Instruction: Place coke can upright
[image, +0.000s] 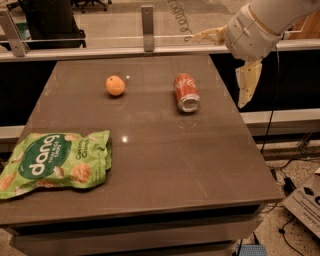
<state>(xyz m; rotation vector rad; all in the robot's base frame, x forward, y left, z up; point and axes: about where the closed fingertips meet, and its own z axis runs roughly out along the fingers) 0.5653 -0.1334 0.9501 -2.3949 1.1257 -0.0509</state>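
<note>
The gripper (218, 70) hangs by the far right corner of the tabletop (165, 165), fingers (248, 82) spread wide, gripping nothing. The coke can (186, 92) lies on its side nearby, right of the orange (115, 85).

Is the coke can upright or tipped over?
Tipped: the coke can lies on its side on the table, silver end showing. The gripper hangs open beside the far right corner.

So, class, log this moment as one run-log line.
coke can: on its side | end effector: open, right of can, apart | upright: not yet
</note>
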